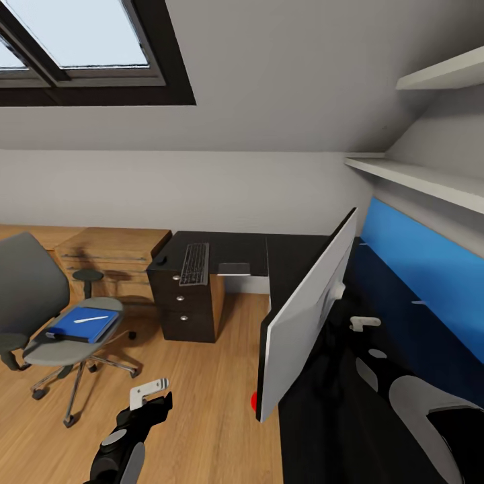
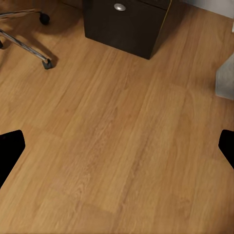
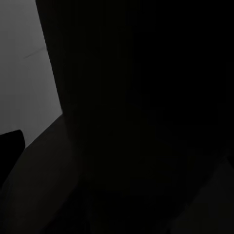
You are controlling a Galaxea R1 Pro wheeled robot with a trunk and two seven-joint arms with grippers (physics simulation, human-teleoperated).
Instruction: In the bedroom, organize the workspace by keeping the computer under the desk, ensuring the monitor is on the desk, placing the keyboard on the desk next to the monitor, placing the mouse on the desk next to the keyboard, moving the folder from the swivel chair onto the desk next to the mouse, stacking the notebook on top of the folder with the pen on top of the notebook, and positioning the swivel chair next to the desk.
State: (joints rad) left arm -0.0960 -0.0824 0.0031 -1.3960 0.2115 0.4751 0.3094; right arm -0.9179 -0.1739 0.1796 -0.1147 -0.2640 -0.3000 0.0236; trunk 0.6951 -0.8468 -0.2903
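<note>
The monitor (image 1: 306,323) stands on the black desk (image 1: 296,252), edge-on, its silvery-white back toward me and a red light (image 1: 255,401) at a lower corner. The keyboard (image 1: 195,263) and the small mouse (image 1: 160,259) lie on the desk's far wing above the drawer unit (image 1: 191,306). A light grey box, the computer (image 1: 235,269), shows under that wing. On the swivel chair (image 1: 30,296) seat lies the blue folder (image 1: 81,327) with the white pen (image 1: 91,318) on it. My left gripper (image 1: 151,393) hangs open over the floor. My right gripper (image 1: 363,325) is open above the desk behind the monitor.
Wood plank floor (image 2: 117,136) spreads between chair and desk. The chair's castor legs (image 2: 29,39) and the drawer unit (image 2: 126,24) lie ahead of the left gripper. An oak dresser (image 1: 114,252) stands by the far wall. White shelves (image 1: 417,178) hang over the blue back panel (image 1: 430,269).
</note>
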